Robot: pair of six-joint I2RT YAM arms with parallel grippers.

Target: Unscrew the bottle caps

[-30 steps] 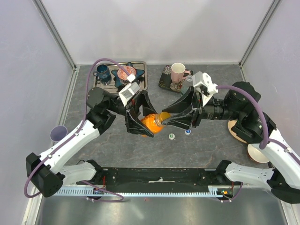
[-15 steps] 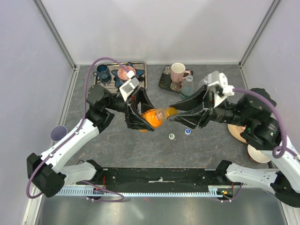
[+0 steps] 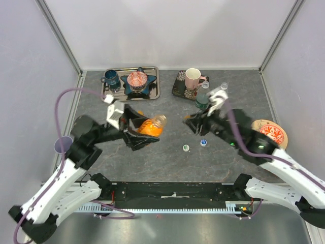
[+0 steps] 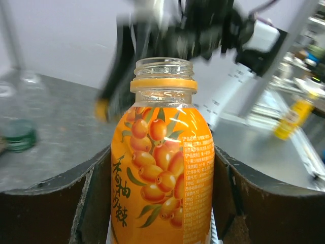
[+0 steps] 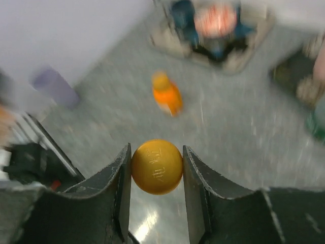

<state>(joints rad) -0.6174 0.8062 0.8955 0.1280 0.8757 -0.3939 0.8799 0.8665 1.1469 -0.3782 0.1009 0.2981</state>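
My left gripper is shut on a short orange bottle, held tilted above the table. In the left wrist view the bottle fills the jaws and its neck is open, without a cap. My right gripper is shut on an orange cap, held apart to the bottle's right. A white-and-green cap and a blue cap lie on the table. A green-tinted bottle stands at the back. A second orange bottle with its cap on stands in front of the tray.
A metal tray at the back left holds a blue mug and a bowl on a star dish. A pink mug stands on a dark mat. A patterned plate lies right, a purple cup left.
The orange cap has come off the bottle and moved right in my right gripper. My left arm has drawn back left with the open bottle.
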